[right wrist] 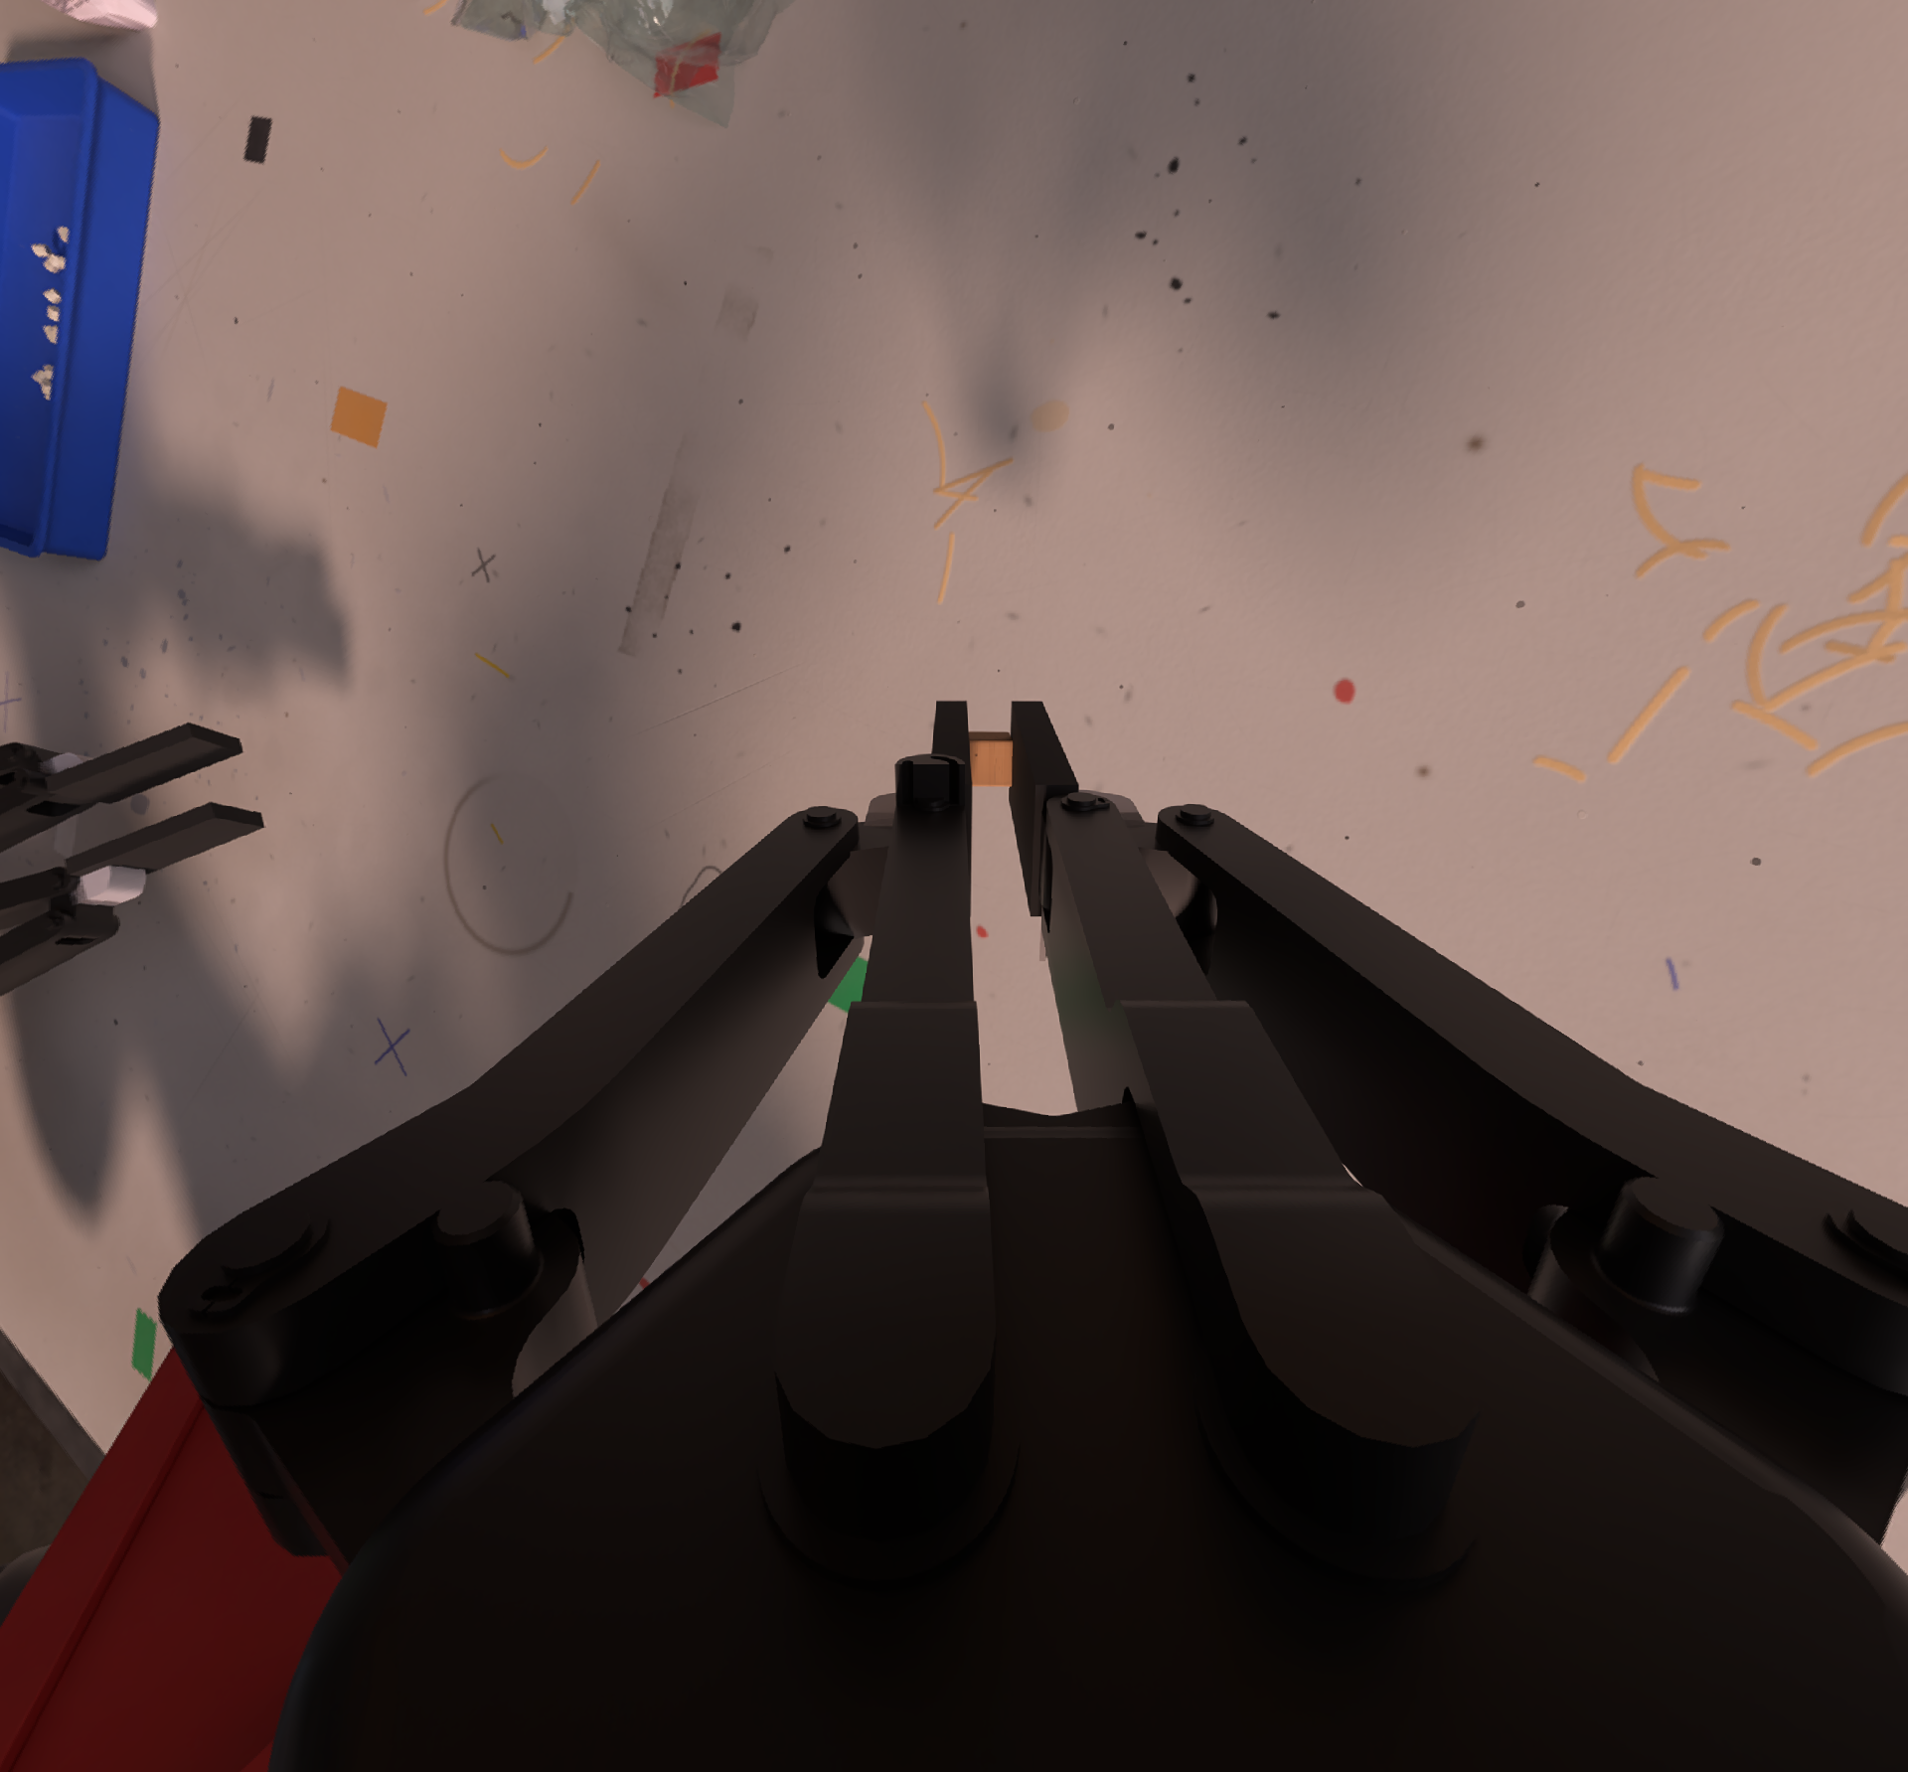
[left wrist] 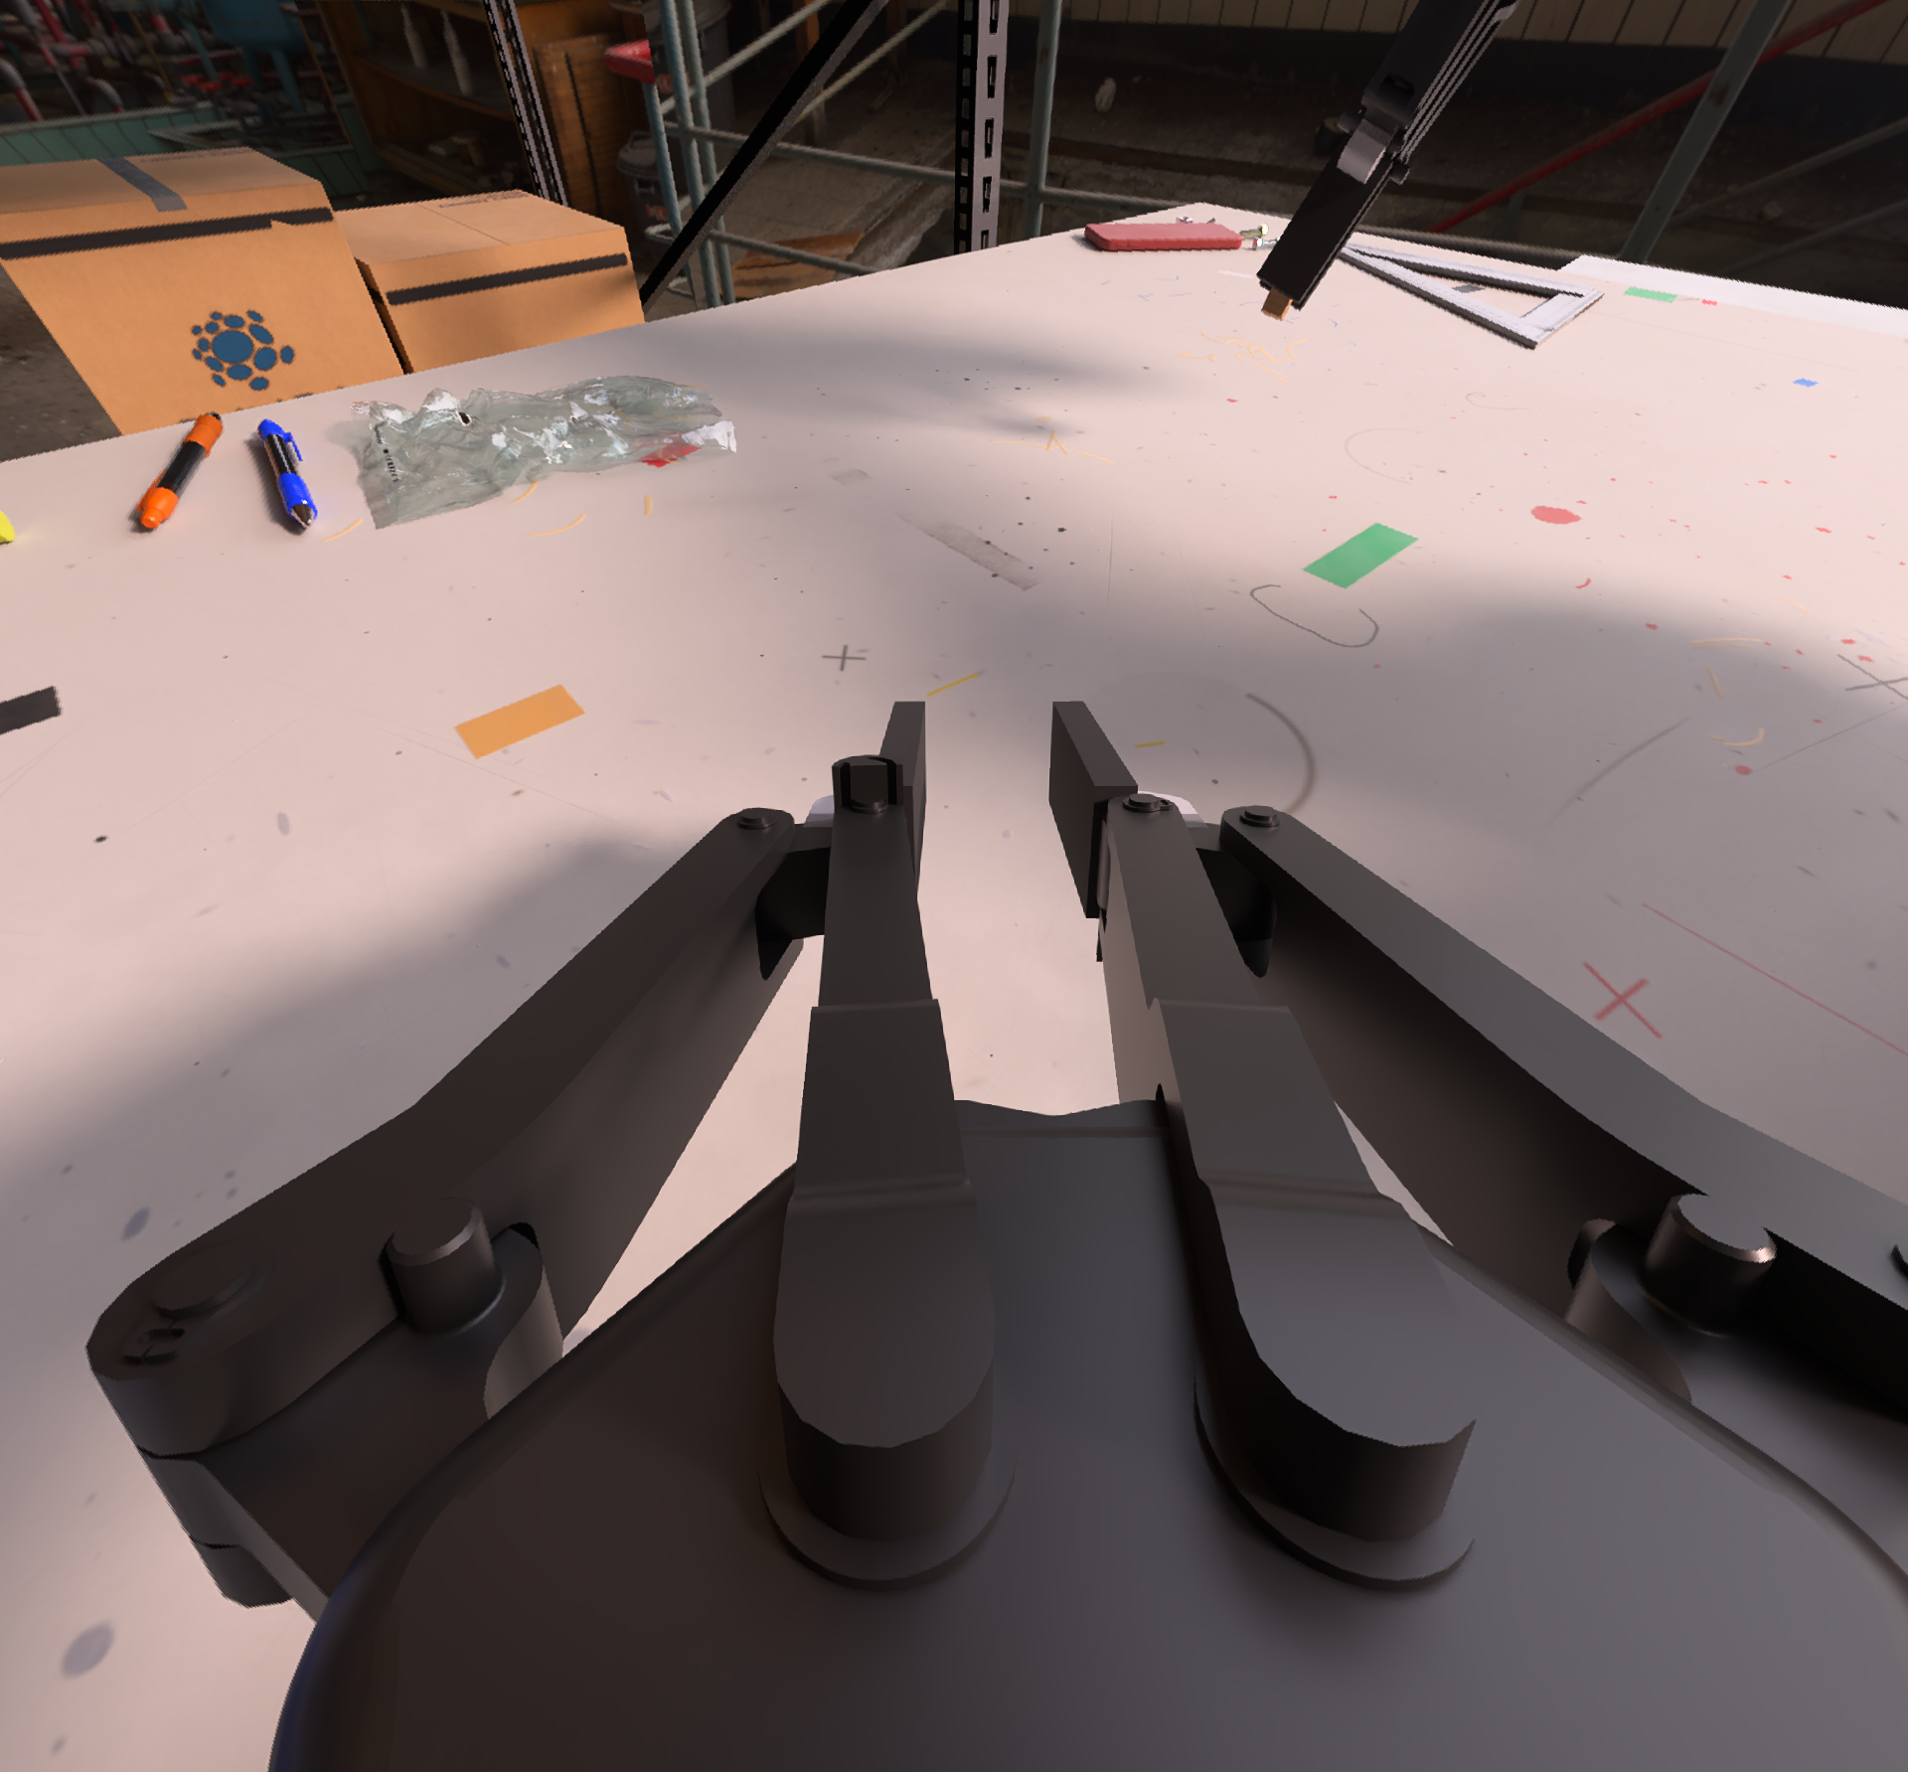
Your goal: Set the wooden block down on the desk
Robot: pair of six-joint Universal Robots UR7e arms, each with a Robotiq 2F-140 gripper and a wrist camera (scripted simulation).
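Right gripper (right wrist: pixel 989 726) pinches the wooden block (right wrist: pixel 991 758) above mid-desk (right wrist: pixel 1342 329); left gripper (left wrist: pixel 986 726) hangs parted, empty.

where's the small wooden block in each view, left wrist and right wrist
Left wrist view: the small tan wooden block sits upper right, far off, pinched at the tip of the right gripper above the desk.
Right wrist view: centre, between the right gripper's fingertips.
Shared landmark: the crumpled clear plastic bag, left of centre in the left view, top edge in the right.
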